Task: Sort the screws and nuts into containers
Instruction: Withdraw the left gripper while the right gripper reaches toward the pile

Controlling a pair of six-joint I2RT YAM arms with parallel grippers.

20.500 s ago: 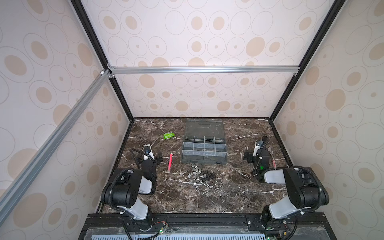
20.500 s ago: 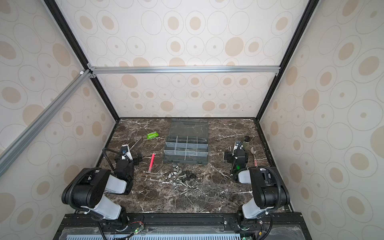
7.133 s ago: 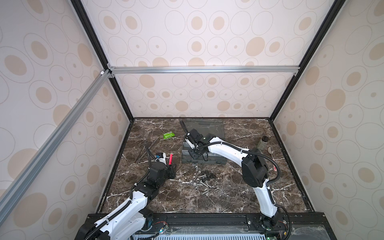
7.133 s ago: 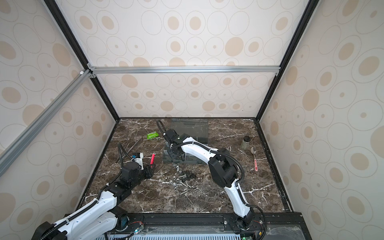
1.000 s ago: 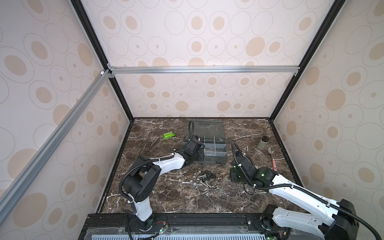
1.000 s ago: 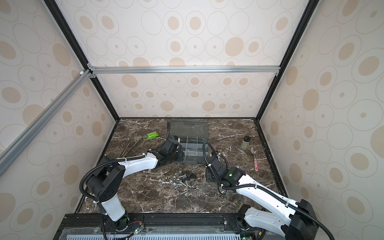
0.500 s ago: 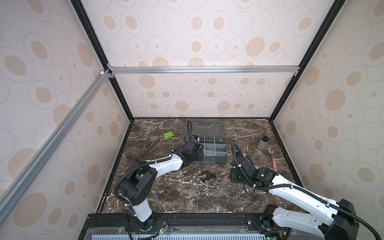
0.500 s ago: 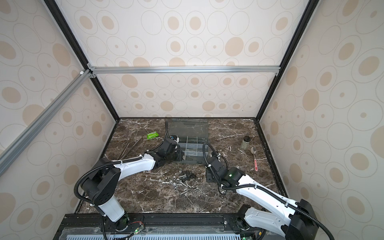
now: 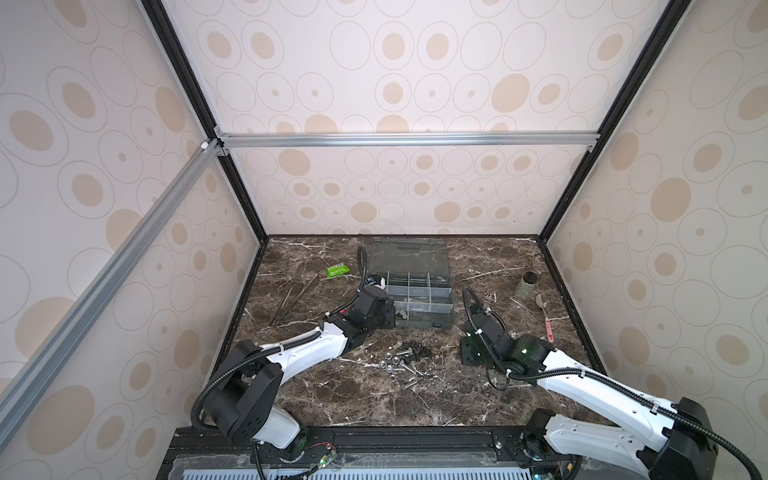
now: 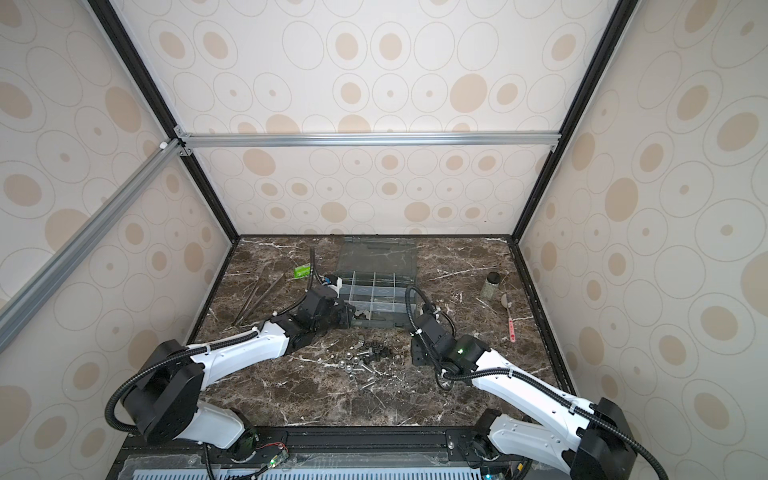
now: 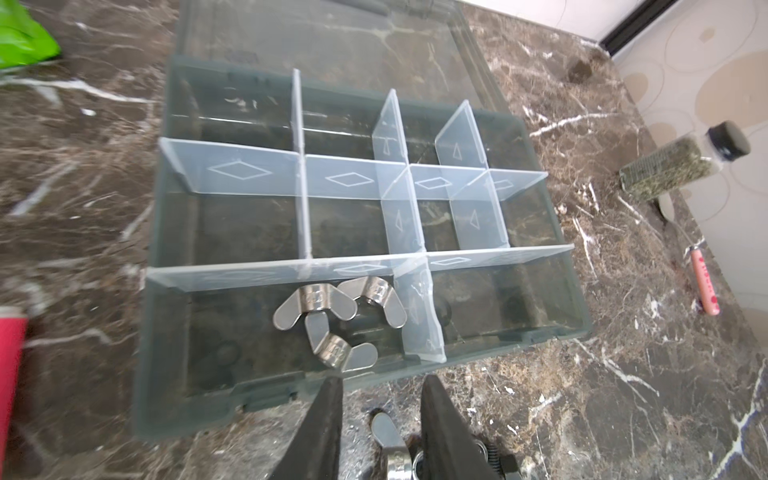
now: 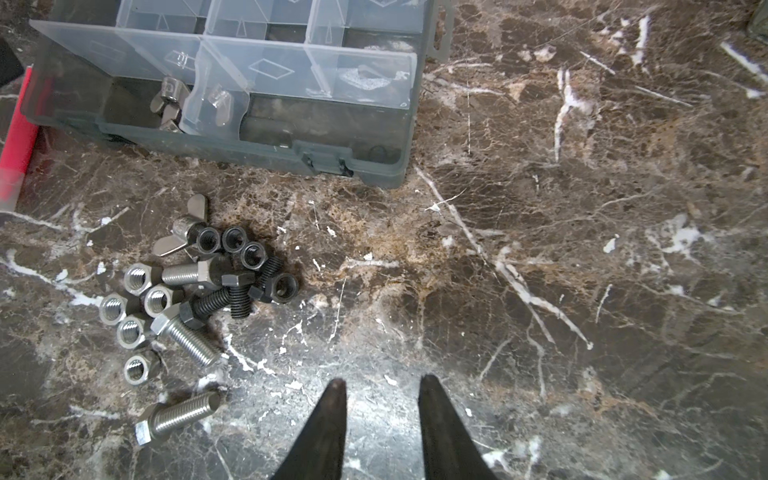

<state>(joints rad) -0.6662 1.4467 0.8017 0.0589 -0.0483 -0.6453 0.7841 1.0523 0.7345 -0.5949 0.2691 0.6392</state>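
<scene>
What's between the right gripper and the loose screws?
Only bare marble tabletop separates the right gripper from the screws, per the right wrist view.

We find no word, brand or number that we can read. The only signs are moulded outlines on the clear dividers (image 11: 239, 170) of the organiser box (image 11: 166, 374). In the left wrist view, across the middle of the frame, each section of the long dividers bears a flat diamond, and each short divider a small narrow triangle. The right wrist view shows the same diamonds and triangles at its upper left. The wing nuts (image 11: 316, 301), lower centre, carry a stamped mark on the hub, too blurred to read. The pink handle (image 11: 703, 286) at the right edge has dark specks of print, too small to make out.
</scene>
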